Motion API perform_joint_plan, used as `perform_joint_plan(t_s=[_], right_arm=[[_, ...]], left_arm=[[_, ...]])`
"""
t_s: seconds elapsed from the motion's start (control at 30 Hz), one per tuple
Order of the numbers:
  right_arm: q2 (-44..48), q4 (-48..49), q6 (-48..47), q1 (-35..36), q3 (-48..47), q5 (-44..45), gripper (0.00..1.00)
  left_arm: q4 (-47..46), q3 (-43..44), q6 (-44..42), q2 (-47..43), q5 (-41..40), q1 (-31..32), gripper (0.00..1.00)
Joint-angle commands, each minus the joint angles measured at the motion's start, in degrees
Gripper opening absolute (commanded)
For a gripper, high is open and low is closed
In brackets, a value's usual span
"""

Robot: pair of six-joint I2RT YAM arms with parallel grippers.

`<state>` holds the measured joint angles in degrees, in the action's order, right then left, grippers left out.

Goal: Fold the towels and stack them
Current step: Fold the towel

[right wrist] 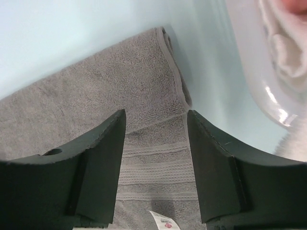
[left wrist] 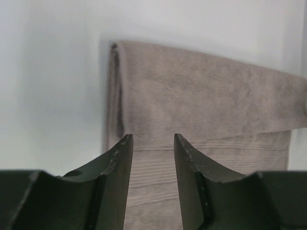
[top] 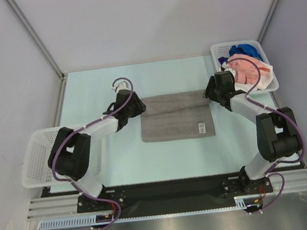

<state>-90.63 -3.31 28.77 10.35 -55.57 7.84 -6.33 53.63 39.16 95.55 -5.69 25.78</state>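
Top view first: grey towel (top: 176,118) lies flat in the middle of the table (top: 120,163), with its far part folded over toward the near side and a small tag (top: 202,126) at its near right corner. The left gripper (top: 136,107) is over the towel's far left corner and the right gripper (top: 211,94) is over the far right corner. You can't really read the jaws from up here. A basket (top: 266,57) sits in the table's far right corner with a blue towel (top: 243,49) and a pink towel (top: 245,65) bunched in it. Another basket (top: 37,161) hangs at the left edge.

Left wrist: the gripper (left wrist: 153,143) has its jaws partly apart with nothing between them, just the towel (left wrist: 206,96) lying underneath. The folded layer's edge runs across right at the fingertips, and the lower layer shows below it.

Right wrist: the gripper (right wrist: 156,124) is spread wider than the left one and isn't holding anything either. The towel (right wrist: 96,86) is below it, with the folded layer's corner just off the right finger (right wrist: 216,167). The tag (right wrist: 163,221) peeks in at the bottom. The basket (right wrist: 249,72) wall is close on the right, with a white towel (right wrist: 283,52) inside it.
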Motion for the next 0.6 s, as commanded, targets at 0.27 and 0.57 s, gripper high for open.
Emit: perform_joint_plan(t_s=[0.27, 0.57], right_arm=[[-8.3, -2.3, 1.3, 0.1, -4.5, 0.8, 0.61], [-10.4, -1.4, 1.5, -0.7, -5.1, 0.2, 0.57]], left_arm=[[14.7, 8.2, 10.1, 4.7, -9.1, 3.6, 0.47], [13.9, 8.4, 11.2, 7.5, -8.7, 3.6, 0.52]])
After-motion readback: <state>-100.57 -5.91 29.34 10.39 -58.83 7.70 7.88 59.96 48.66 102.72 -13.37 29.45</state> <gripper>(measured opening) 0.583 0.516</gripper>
